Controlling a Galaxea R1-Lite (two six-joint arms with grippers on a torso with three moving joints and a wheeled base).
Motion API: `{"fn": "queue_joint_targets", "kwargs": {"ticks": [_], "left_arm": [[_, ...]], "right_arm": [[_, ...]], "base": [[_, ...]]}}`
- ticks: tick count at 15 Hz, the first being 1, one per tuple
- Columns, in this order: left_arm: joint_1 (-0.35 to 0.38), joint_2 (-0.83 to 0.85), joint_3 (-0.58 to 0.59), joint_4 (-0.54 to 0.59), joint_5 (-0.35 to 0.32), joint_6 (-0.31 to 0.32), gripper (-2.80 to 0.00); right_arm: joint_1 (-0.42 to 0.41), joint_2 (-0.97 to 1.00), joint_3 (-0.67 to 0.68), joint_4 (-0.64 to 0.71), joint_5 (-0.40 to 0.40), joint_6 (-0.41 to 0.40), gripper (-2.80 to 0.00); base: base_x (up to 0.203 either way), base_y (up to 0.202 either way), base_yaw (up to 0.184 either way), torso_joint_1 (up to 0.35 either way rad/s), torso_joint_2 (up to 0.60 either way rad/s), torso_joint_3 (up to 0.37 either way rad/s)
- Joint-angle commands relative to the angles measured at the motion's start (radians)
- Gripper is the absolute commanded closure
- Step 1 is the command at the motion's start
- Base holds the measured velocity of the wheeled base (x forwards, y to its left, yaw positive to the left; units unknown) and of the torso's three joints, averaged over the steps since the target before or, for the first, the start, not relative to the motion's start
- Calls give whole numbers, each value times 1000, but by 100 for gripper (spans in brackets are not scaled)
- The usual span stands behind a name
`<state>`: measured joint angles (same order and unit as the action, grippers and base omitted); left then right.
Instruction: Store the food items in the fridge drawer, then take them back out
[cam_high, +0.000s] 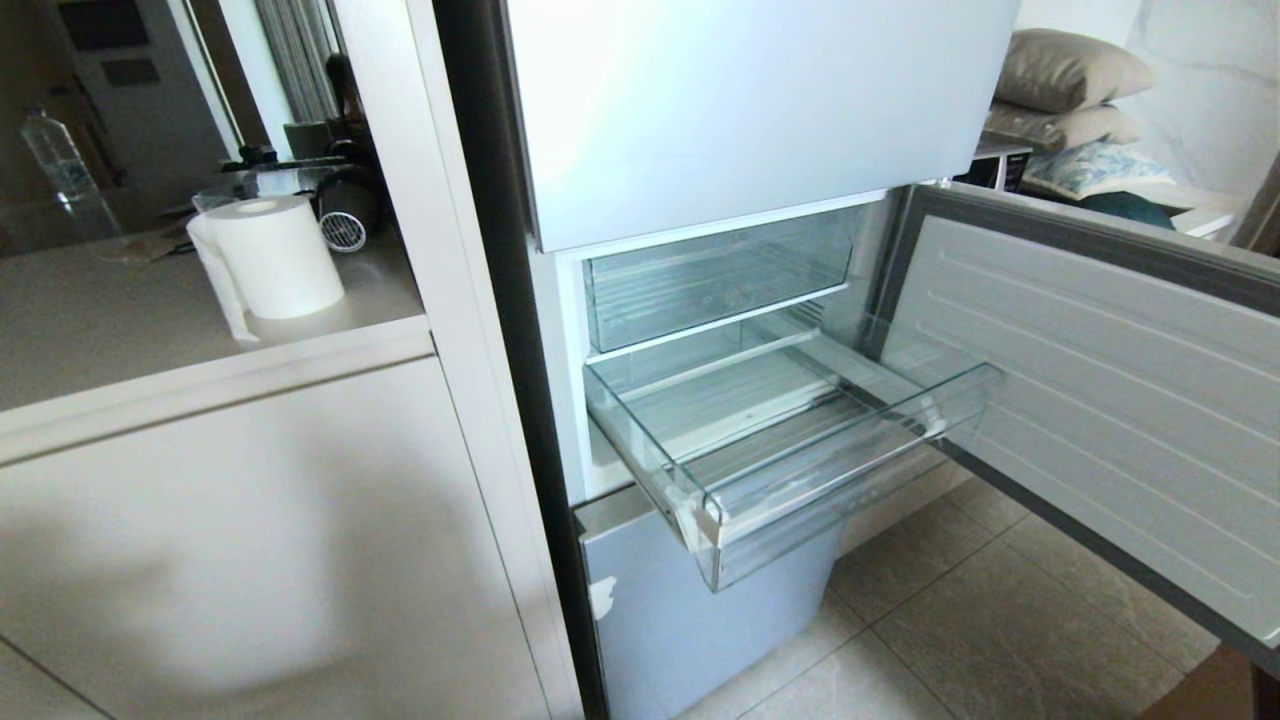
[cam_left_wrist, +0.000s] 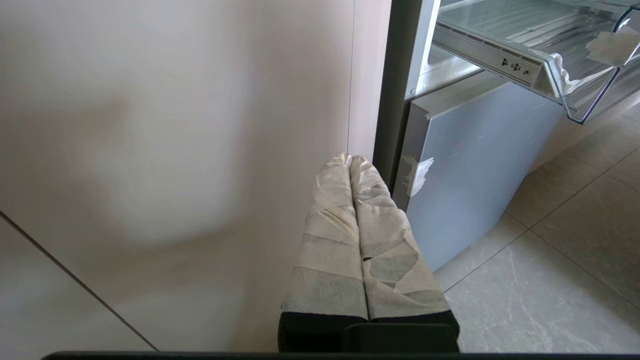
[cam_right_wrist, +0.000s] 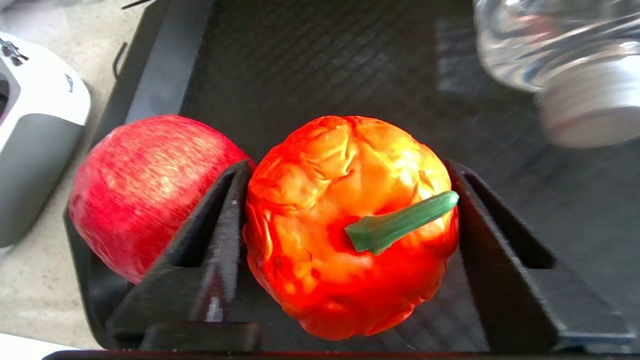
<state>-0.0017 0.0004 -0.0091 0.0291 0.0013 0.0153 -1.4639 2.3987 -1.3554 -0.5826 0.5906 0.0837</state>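
Observation:
In the right wrist view, a wrinkled orange-red food item (cam_right_wrist: 345, 225) with a green stem sits between the two black fingers of my right gripper (cam_right_wrist: 345, 165). Both fingers press its sides just above a black mesh tray (cam_right_wrist: 325, 65). This gripper does not show in the head view. The fridge drawer (cam_high: 800, 440) is pulled out and holds nothing; its taped front corner (cam_left_wrist: 612, 45) also shows in the left wrist view. My left gripper (cam_left_wrist: 351, 159), its fingers wrapped in tape, is shut on nothing, low beside the cabinet panel left of the fridge.
A red apple (cam_right_wrist: 145, 190) lies against the outside of one right finger, and a clear water bottle (cam_right_wrist: 560, 65) lies in the same tray. The open fridge door (cam_high: 1100, 380) stands to the right of the drawer. A paper roll (cam_high: 275, 255) stands on the counter.

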Motion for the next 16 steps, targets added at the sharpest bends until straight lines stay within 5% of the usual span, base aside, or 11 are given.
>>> {"fn": "queue_joint_targets", "kwargs": {"ticks": [1, 7, 8, 13, 16], "left_arm": [[0, 0, 0, 0, 0, 0, 0], [0, 0, 0, 0, 0, 0, 0], [0, 0, 0, 0, 0, 0, 0], [0, 0, 0, 0, 0, 0, 0], [0, 0, 0, 0, 0, 0, 0]], "right_arm": [[2, -15, -5, -3, 3, 19, -280], [-36, -127, -5, -2, 0, 69, -280], [-44, -164, -3, -1, 2, 89, 0], [-82, -575, 12, 5, 6, 352, 0], [-4, -868, 45, 17, 5, 426, 0]], "base": [[0, 0, 0, 0, 0, 0], [0, 0, 0, 0, 0, 0], [0, 0, 0, 0, 0, 0], [0, 0, 0, 0, 0, 0], [0, 0, 0, 0, 0, 0]]}}
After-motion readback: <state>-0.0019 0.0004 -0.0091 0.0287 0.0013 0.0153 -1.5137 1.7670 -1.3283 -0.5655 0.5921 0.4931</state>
